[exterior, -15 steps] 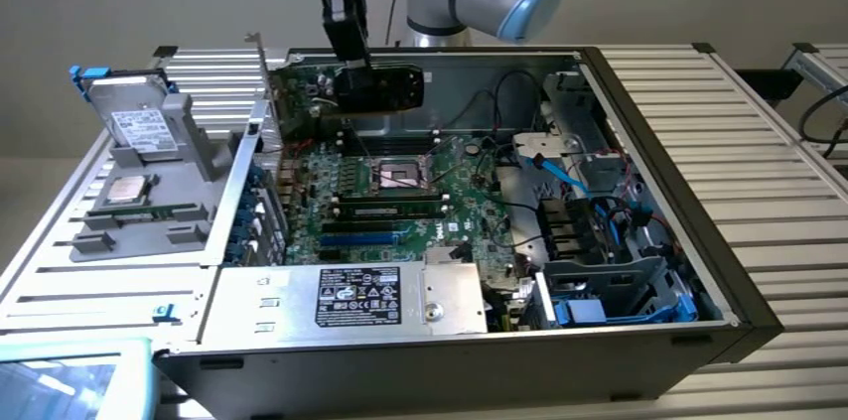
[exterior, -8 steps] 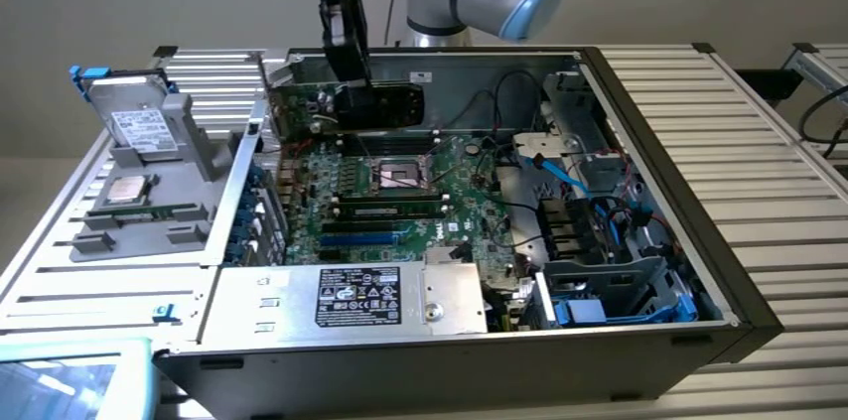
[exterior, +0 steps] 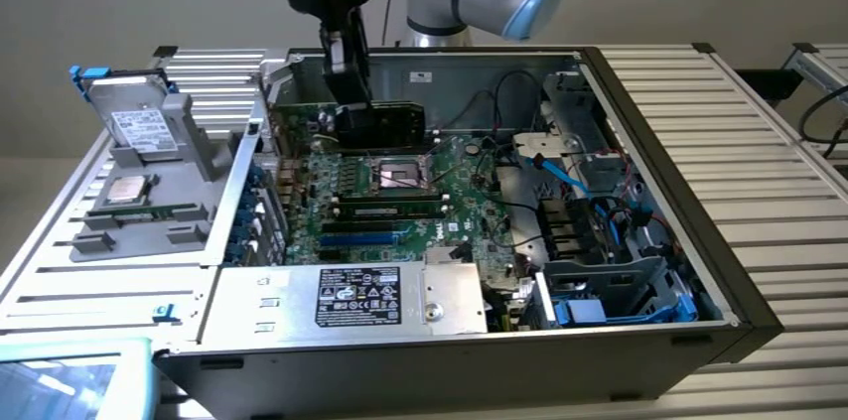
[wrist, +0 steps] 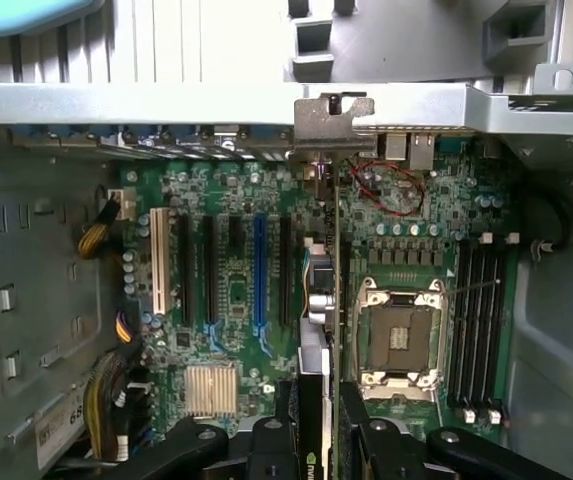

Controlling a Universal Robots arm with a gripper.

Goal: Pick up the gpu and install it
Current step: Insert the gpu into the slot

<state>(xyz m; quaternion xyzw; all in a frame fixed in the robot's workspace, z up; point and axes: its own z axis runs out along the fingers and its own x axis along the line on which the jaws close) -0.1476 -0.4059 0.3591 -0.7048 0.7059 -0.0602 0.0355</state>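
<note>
The gpu (exterior: 391,125), a black-shrouded card, stands on edge inside the open computer case, over the motherboard (exterior: 397,211). My gripper (exterior: 353,114) comes down from above and holds the card. In the wrist view the gpu (wrist: 337,285) shows edge-on, running from my gripper (wrist: 322,425) to its silver bracket (wrist: 331,118) at the case's rear wall. It is between the black and blue expansion slots (wrist: 258,270) and the CPU socket (wrist: 398,340). Whether its lower edge touches a slot I cannot tell.
The case walls (exterior: 662,92) enclose the work area. A power supply (exterior: 357,301) sits at the near side, and blue cables and drive bays (exterior: 597,241) at the exterior view's right. A grey fixture (exterior: 186,142) outside the case holds a labelled drive (exterior: 139,127) and a RAM stick (exterior: 139,211).
</note>
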